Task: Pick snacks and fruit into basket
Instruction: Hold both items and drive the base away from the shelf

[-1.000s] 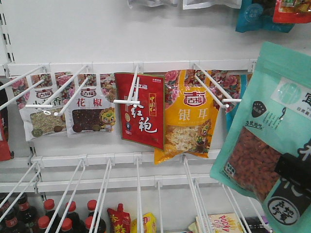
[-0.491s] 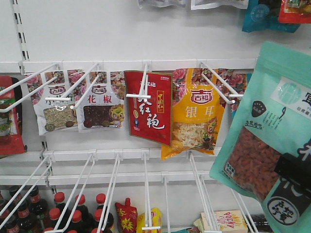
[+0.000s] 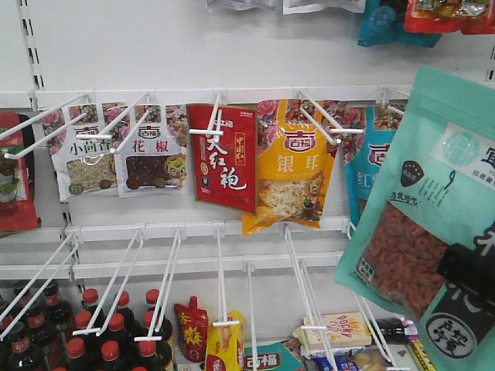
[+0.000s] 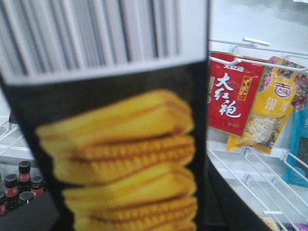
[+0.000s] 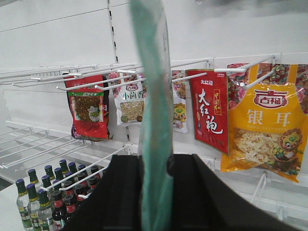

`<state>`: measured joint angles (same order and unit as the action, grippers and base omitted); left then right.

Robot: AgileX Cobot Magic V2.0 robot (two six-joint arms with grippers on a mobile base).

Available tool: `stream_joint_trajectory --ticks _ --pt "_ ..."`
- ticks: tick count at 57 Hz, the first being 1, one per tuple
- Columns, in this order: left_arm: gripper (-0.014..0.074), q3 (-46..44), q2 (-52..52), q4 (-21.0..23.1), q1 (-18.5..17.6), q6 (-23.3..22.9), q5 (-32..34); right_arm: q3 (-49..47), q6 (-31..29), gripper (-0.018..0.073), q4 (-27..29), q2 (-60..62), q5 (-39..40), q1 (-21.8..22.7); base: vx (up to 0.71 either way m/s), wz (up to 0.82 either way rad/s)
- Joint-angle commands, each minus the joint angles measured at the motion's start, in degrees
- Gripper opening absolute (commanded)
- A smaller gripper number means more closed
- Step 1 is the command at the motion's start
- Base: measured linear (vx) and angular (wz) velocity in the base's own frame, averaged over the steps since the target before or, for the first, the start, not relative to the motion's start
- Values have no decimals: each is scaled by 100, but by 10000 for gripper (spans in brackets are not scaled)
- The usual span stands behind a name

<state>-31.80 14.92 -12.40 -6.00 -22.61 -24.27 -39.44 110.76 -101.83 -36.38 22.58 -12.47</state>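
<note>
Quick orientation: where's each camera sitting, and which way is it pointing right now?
Front-facing: faces the shelf wall; the right gripper clamps the snacks at right.
Left wrist: toward the shelf wall, mostly blocked by a close barcoded package; left gripper not distinguishable.
Right wrist: behind its closed jaws, snacks edge-on, shelf wall beyond.
Shared: the red packet hangs in all three.

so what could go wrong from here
1. The right jaws pinch only a small patch of the mint-green pouch, so the tall pouch could swing or slip during the move.
2. The white hooks stick out ahead, and the pouch may snag on one.
3. The basket is in no view, and a black pack fills the left wrist view, so placing may be poorly seen.
</note>
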Motion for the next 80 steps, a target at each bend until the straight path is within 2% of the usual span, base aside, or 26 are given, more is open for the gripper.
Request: stream_joint_trajectory --ticks 1,80 --pt "2 -210 70 -42 -36 19 571 -179 -4 -9 -21 8 -194 22 -17 -10" --pt "2 -210 70 -42 -36 19 571 -179 -4 -9 -21 8 -200 22 -23 -9"
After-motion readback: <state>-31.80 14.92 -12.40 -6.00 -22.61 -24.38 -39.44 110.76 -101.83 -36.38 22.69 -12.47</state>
